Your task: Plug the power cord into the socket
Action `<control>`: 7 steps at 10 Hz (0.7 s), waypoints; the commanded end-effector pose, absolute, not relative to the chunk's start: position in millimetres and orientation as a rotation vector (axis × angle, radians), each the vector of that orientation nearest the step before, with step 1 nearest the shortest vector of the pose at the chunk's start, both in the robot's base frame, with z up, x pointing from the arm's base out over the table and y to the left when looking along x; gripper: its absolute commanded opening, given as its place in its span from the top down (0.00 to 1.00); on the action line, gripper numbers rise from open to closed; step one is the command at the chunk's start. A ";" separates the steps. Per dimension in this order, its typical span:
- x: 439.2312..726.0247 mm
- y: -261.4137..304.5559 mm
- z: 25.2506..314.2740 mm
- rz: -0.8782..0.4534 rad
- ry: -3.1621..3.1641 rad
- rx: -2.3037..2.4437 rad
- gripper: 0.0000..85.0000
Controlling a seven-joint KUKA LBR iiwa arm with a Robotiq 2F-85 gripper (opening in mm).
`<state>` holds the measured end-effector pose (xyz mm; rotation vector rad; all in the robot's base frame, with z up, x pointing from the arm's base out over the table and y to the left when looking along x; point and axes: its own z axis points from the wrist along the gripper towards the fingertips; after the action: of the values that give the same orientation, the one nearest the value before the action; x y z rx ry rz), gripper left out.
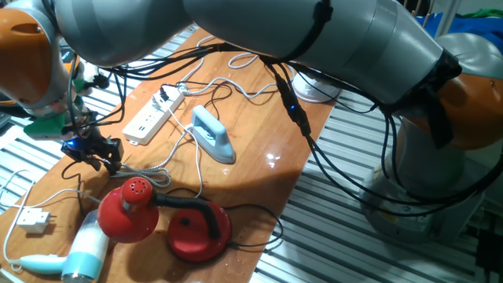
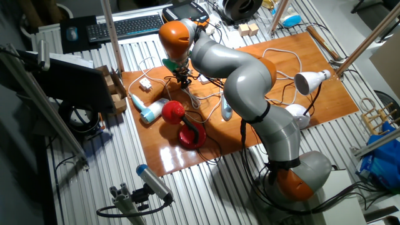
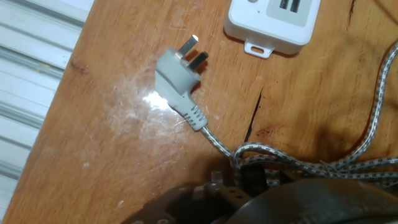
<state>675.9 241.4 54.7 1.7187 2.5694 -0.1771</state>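
At the left edge of the brown wooden desk (image 1: 263, 153), your black two-finger gripper (image 1: 104, 159) is hovering low, and its jaws are part open, though in the hand view they are showing only as a dark blur along the bottom. Just ahead of it, the white-grey three-pin plug on the braided silver cord (image 3: 179, 73) is lying flat with its pins pointing at the long white rectangular power strip (image 1: 153, 118). That is the main danger: the plug is ahead of your fingers, not between them, and closing here would likely not be picking it up. The thin black power cord seems to be running up to the gripper, left of the round red lamp base (image 1: 196, 232). I am not finding its small black plug in any view, so its place and heading are unknown. The loose loops of braided cord could also be snagging the fingers. In the hand view the strip is cut off at the top edge, hiding most outlets, and the big grey arm is covering the far side of the desk.
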 end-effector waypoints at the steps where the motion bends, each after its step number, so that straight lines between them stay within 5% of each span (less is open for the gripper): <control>1: 675.9 241.1 54.4 -0.176 2.572 1.715 0.60; 5: 676.2 240.4 53.2 -0.174 2.578 1.699 0.60; 7: 676.2 239.9 53.4 -0.173 2.594 1.678 1.00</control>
<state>676.0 239.9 53.3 1.6769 2.5949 -0.1731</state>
